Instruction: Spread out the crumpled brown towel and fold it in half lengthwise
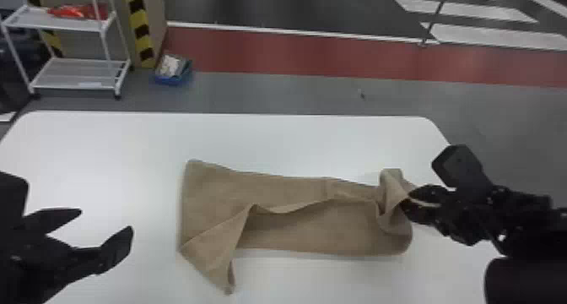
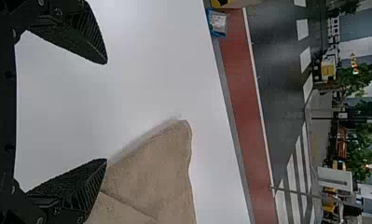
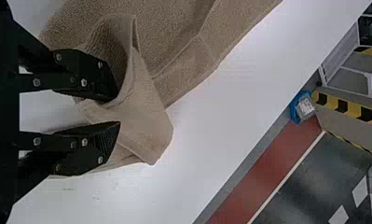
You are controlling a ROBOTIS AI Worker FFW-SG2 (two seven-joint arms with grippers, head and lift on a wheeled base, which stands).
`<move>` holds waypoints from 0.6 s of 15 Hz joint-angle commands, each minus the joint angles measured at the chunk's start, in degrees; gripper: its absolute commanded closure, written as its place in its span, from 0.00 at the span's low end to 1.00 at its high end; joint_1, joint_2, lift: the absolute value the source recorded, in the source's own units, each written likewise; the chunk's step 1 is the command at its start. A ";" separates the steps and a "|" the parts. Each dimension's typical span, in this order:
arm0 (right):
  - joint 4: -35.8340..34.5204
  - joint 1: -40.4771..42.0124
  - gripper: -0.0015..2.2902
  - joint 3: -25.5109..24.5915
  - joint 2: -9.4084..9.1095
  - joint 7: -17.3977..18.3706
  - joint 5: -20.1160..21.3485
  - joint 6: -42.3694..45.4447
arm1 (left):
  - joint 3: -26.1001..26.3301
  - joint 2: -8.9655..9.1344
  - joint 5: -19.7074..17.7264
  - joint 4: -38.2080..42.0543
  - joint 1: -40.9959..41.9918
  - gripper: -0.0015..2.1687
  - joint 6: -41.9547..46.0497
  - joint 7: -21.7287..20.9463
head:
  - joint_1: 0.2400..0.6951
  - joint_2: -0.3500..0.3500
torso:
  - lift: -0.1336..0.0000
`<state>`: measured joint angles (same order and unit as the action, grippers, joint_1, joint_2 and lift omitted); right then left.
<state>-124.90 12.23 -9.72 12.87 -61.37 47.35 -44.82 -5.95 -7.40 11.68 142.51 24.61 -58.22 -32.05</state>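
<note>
Since black R claw (image 3: 119,109) is half-open, w/ bunched end of brown cloth towel (image 1: 287,189) loose between fingers, towel may slip & stay twisted on white desk (image 1: 295,142), while black L claw (image 1: 104,221) is wide open, empty.

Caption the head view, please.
Half-spread towel on a white table, one end bunched at the right gripper; left gripper open beyond the other.

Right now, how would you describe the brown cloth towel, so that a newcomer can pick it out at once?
Find the white table with rounded corners; between the black left gripper and the black right gripper lies the long towel. Unlike those hard black grippers, it is soft brown cloth, with a pointed flap at its left end and a bunched right end.
</note>
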 commanded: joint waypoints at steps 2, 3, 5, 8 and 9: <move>-1.57 1.92 0.02 -5.22 0.58 -0.76 -2.18 2.67 | -0.20 -0.07 -0.08 0.23 0.96 0.07 0.07 -0.30 | 1.00 0.28 | 0.07; -1.66 2.98 0.02 -7.07 1.11 -0.94 -2.53 4.78 | 0.24 -0.07 -0.17 0.41 1.58 0.07 0.07 -0.30 | 1.00 0.27 | 0.07; -1.75 4.82 0.02 -10.50 1.11 -0.76 -2.79 10.58 | 1.21 -0.07 -0.17 0.58 2.89 0.08 0.25 -0.30 | 1.00 0.21 | 0.07; -1.04 5.70 0.03 -15.42 1.11 -0.59 -7.19 14.45 | 3.49 0.02 -0.52 1.72 4.92 0.09 0.42 0.05 | 1.00 0.12 | 0.07; -0.78 5.96 0.03 -16.12 1.11 -0.41 -7.28 15.85 | 4.55 0.02 -0.52 1.99 5.62 0.09 0.42 1.02 | 1.00 0.09 | 0.07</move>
<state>-126.13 17.85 -24.56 13.97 -61.90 40.70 -31.01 -2.74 -7.42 11.25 144.10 29.31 -57.83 -31.61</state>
